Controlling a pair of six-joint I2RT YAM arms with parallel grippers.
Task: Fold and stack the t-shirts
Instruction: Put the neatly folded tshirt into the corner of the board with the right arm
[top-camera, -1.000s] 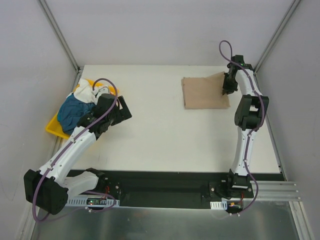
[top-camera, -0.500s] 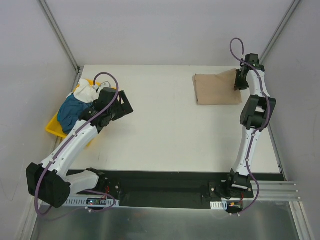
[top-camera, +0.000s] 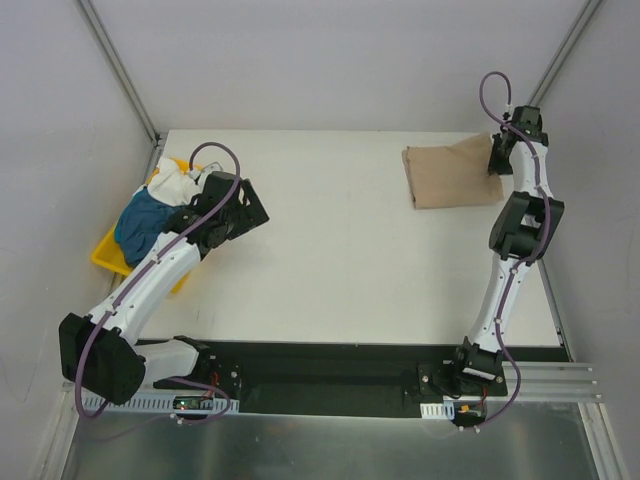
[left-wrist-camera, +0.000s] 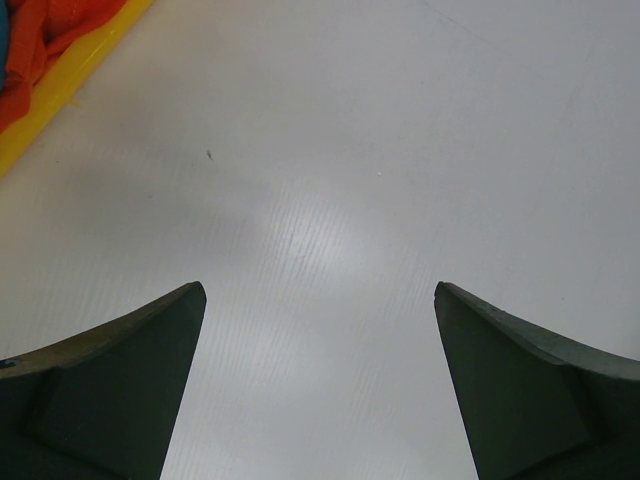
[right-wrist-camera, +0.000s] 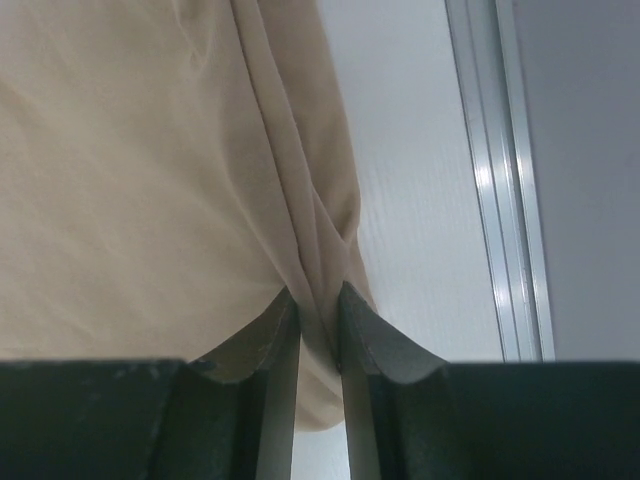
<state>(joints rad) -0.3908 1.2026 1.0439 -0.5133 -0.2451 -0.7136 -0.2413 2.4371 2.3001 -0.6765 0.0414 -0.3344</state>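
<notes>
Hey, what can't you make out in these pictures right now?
Orange shirt: cut off by the left wrist view's edge; overhead, the pile or left arm hides it.
Right end effector: overhead, its own arm hides its grip on the tan shirt.
Tray: overhead, mostly covered by the pile and left arm.

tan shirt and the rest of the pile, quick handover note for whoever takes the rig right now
Right gripper: shut on the right edge of the tan t-shirt, far right of the table.
Left gripper: open, empty, over bare table beside the yellow tray.
Done: tan t-shirt looks folded flat.
Left: teal t-shirt, white t-shirt and red-orange t-shirt lie heaped in the tray, unfolded; nothing stacked yet.
</notes>
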